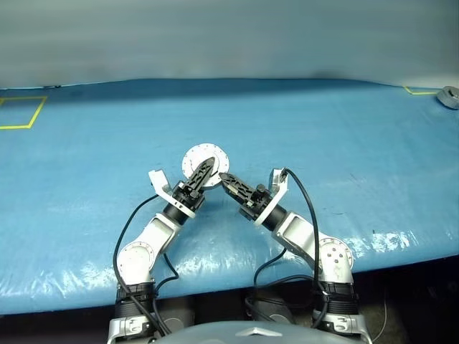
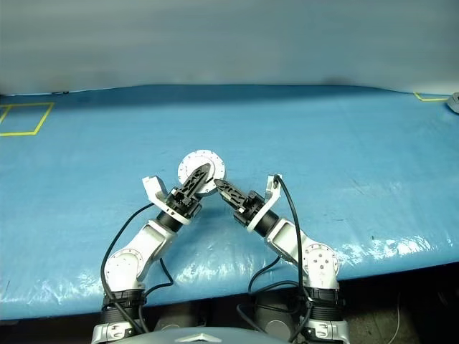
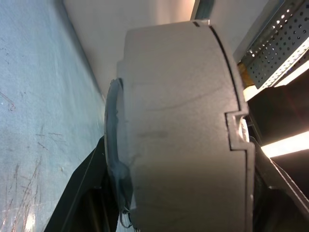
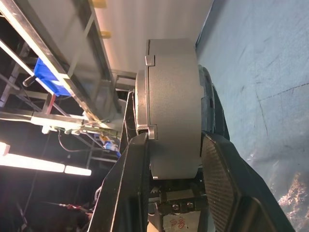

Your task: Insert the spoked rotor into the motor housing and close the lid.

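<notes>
The motor housing [image 1: 195, 159] is a round silver disc held flat above the blue table, near the middle. My left gripper [image 1: 206, 167] reaches across its face from the left. In the left wrist view its black fingers [image 3: 84, 193] lie against both sides of the thick grey housing [image 3: 183, 125]. A thin disc edge, the lid [image 3: 112, 125], sits flat against one side. My right gripper [image 1: 226, 178] comes in from the right, with its fingers [image 4: 128, 183] shut on the housing rim [image 4: 174, 106]. The spoked rotor is hidden.
The blue table cover [image 1: 323, 136] stretches wide on all sides. A yellow taped square [image 1: 21, 112] marks the far left corner. A separate grey metal puck [image 1: 449, 97] lies at the far right edge. The table's front edge [image 1: 401, 247] runs just behind my elbows.
</notes>
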